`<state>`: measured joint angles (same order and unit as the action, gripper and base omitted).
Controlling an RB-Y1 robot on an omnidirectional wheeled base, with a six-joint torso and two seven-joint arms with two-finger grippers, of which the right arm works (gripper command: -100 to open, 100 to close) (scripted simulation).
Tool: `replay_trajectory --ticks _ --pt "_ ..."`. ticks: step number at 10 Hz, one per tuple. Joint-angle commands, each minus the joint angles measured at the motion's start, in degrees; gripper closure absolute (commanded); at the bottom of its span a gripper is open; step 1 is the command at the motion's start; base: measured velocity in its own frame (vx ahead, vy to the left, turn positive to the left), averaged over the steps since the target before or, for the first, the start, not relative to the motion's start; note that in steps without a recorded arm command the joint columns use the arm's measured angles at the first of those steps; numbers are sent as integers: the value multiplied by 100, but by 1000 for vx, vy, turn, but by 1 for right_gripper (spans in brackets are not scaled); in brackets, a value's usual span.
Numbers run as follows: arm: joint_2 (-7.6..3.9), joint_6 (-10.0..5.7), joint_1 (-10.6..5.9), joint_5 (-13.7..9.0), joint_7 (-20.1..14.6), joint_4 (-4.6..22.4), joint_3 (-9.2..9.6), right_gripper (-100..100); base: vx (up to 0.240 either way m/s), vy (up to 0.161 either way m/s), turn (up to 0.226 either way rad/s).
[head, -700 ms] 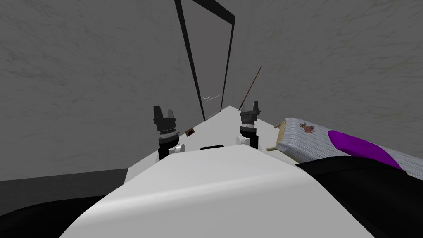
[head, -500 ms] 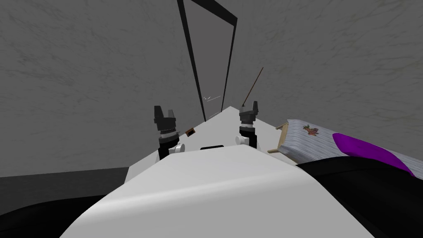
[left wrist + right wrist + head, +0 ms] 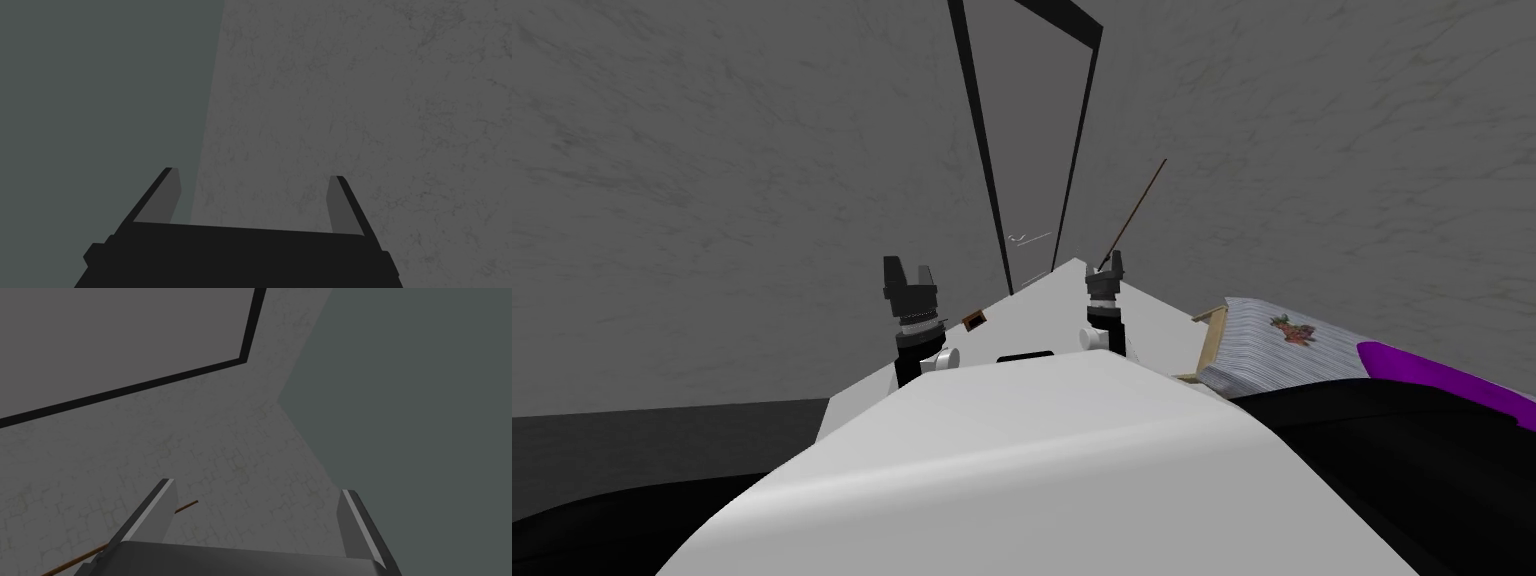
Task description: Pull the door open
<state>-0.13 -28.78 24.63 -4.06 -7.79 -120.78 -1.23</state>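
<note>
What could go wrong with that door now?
The handle is small and the open left pincer and right pincer are apart from it, so a grab might miss. A stick leans on the wall near the right pincer and could get knocked. The bed close on the right may hamper backing away.

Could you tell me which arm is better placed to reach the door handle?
Probably right: the right end effector, open, sits nearer the handle and faces the door; the left end effector faces wall.
</note>
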Motion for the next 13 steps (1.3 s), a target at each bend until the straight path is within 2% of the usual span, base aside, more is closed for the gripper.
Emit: replay_trajectory --ticks 1,6,13 --pt "-50 -10 -96 3 9 174 -21 -100 78 -22 74" --pt "-194 -104 -412 28 40 835 -67 -100 76 -30 90" --pt "-392 -262 -946 69 92 1938 -144 -100 94 -32 105"
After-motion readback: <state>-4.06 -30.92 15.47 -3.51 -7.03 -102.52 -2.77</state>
